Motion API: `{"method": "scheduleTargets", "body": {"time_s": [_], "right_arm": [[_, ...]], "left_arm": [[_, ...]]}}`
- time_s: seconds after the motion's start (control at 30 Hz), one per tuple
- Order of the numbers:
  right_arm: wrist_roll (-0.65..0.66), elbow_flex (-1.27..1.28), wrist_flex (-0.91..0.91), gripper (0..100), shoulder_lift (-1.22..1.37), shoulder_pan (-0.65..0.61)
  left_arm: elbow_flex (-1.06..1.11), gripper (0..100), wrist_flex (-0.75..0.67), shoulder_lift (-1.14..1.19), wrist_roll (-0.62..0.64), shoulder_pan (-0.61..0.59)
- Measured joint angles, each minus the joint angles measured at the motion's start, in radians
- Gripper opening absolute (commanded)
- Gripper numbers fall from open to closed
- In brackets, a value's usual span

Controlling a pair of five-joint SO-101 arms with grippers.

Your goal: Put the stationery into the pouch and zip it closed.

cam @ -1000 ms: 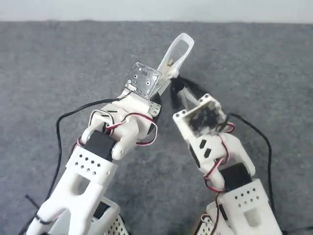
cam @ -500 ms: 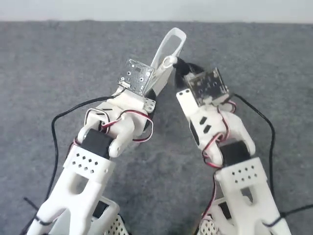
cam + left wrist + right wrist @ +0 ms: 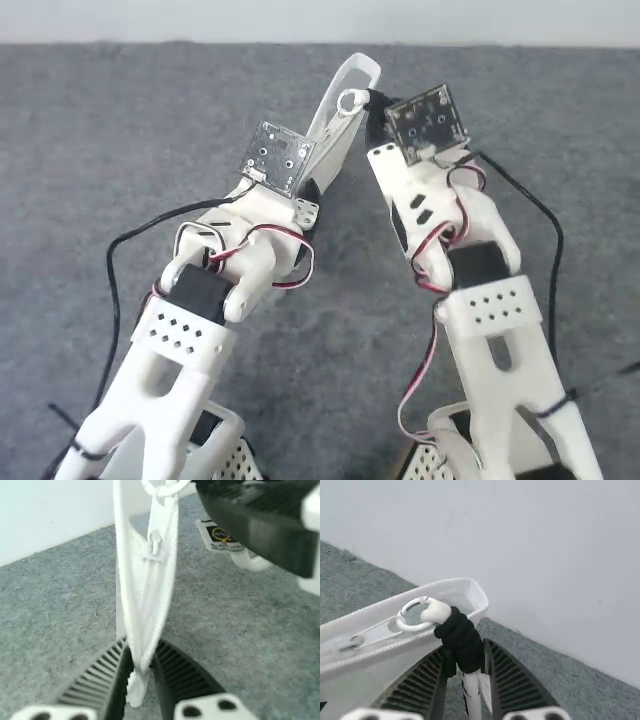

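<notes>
The white pouch [image 3: 342, 105] stands on edge above the grey table, pointing away from the arms. My left gripper [image 3: 139, 662] is shut on the pouch's near end [image 3: 145, 600], its black jaws pinching the zipper seam. My right gripper [image 3: 465, 655] is shut on the black zipper pull cord [image 3: 460, 637], which hangs from a white bead and ring [image 3: 415, 615] at the pouch's far end [image 3: 455, 592]. In the high view the right gripper [image 3: 375, 103] sits beside the pouch tip, right of the left gripper [image 3: 316, 188]. The pouch's inside is hidden.
Grey felt-like table surface [image 3: 90, 150] lies all around both arms. A pale wall [image 3: 545, 545] rises behind the table's far edge. Black cables [image 3: 115, 270] trail beside each arm. A small label [image 3: 220, 535] shows beside my right gripper.
My right gripper has travelled along the pouch from near its middle to its far tip, with the pull cord in it. The left arm has hardly moved.
</notes>
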Motion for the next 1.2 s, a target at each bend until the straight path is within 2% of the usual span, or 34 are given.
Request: {"method": "scheduleTargets", "body": {"time_s": [0.57,1.2], "right_arm": [[0.0,-0.193,0.0,0.6,0.23,0.052],[0.0,-0.451,0.0,0.6,0.512,0.164]], "left_arm": [[0.002,1,0.0,0.0,0.0,0.0],[0.002,1,0.0,0.002,0.017,0.0]]}}
